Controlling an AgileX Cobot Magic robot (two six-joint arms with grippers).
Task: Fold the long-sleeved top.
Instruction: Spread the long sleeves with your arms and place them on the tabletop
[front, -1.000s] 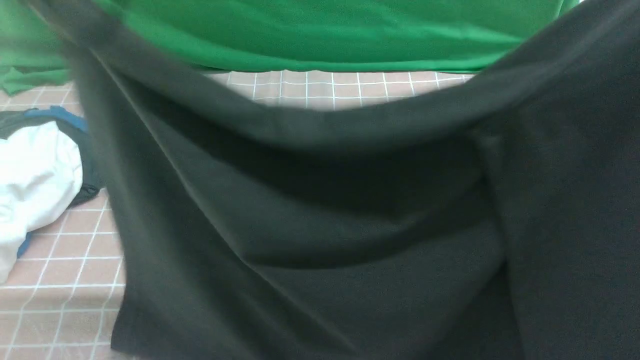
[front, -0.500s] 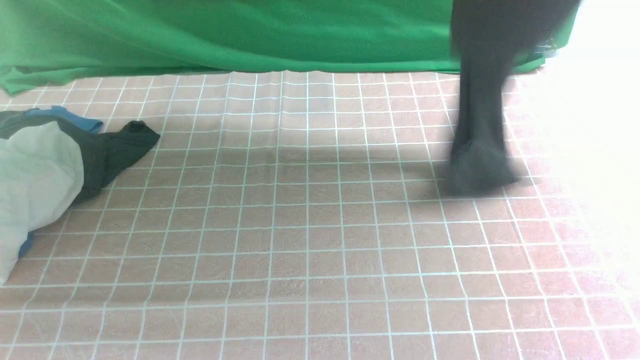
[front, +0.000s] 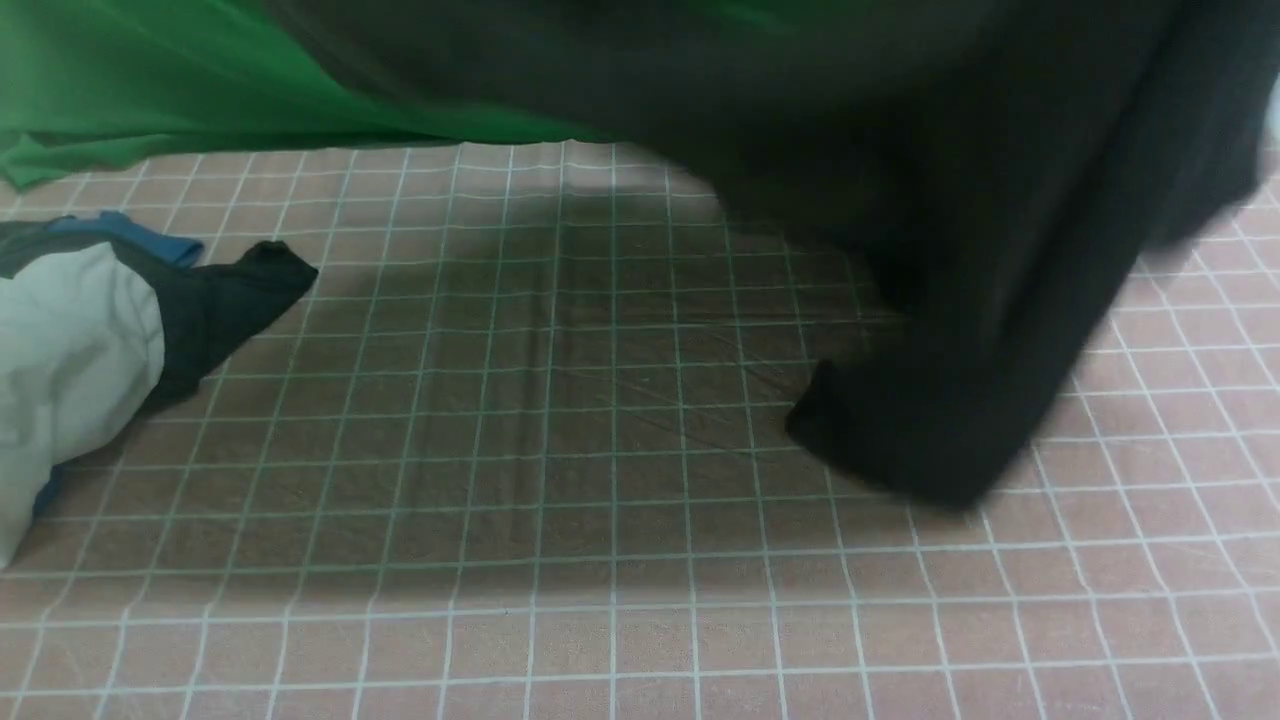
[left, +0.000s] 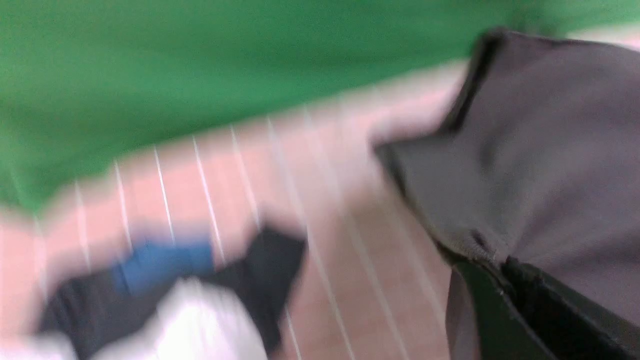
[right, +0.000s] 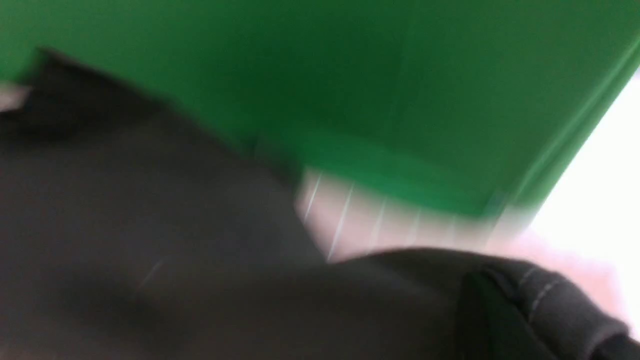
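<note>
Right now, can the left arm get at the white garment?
Probably not: the left gripper is shut on the long-sleeved top, though the white garment lies uncovered at the left.

Centre and near tabletop (front: 560, 520) lay bare, a wide lane. The right side was blocked: the long-sleeved top (front: 980, 300) hung down, its lower end swinging above the surface. At the left edge sat a white garment (front: 70, 350) and a dark cloth with blue trim (front: 230, 300) (touching each other). A green backdrop (front: 150, 90) closed the far side.
</note>
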